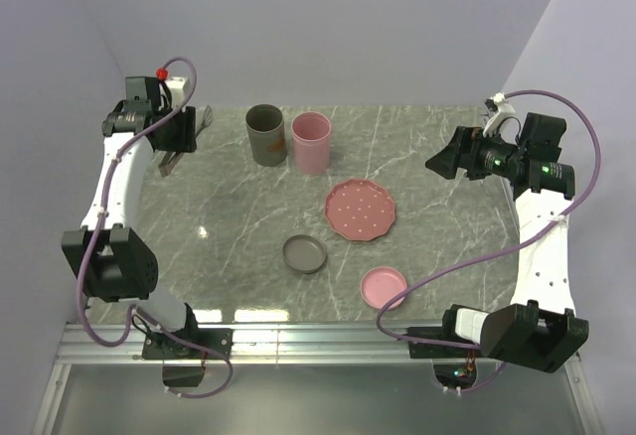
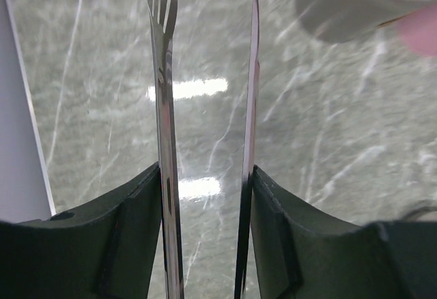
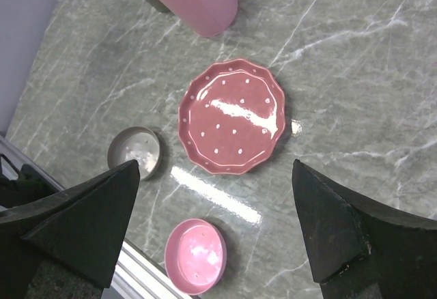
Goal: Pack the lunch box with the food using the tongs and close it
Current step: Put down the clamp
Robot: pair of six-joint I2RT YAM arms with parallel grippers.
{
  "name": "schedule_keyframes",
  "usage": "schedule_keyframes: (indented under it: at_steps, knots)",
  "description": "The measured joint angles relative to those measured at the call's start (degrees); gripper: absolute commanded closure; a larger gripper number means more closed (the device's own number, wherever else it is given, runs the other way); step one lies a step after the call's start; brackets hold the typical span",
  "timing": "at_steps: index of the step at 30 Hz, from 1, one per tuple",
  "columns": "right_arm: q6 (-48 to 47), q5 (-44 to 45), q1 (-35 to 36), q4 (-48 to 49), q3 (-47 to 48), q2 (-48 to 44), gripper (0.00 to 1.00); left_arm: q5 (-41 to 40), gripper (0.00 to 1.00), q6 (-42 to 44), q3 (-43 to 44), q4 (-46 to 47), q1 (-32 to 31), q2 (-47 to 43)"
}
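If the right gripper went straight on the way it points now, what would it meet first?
Probably the pink scalloped plate: in the wrist view it sits centred between the fingers of the open right gripper, though depth is unclear.

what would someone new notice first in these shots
The pink scalloped plate with white dots stands out mid-table, with a grey cup and a pink cup upright side by side behind it. At the far left corner the left gripper has the slim metal tongs clamped between its fingers. The right gripper hangs wide open on the right, looking down at the plate.
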Motion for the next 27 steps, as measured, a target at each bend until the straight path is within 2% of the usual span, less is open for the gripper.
schedule_keyframes:
  at_steps: [7, 16, 27]
  knots:
    - [-1.9, 0.3, 0.0, -1.4, 0.0, 0.0, 0.0, 0.0, 0.44, 1.3, -6.7, 5.0, 1.8, 5.6]
    - [-4.6, 0.4, 0.0, -3.2, -0.1, 0.2, 0.0, -1.2, 0.41, 2.6, -9.9, 11.2, 1.8, 14.0]
    - [-8.5, 1.2, 0.9, -4.8, -1.9, 0.1, 0.0, -1.8, 0.36, 2.6, -12.0, 15.4, 1.8, 18.1]
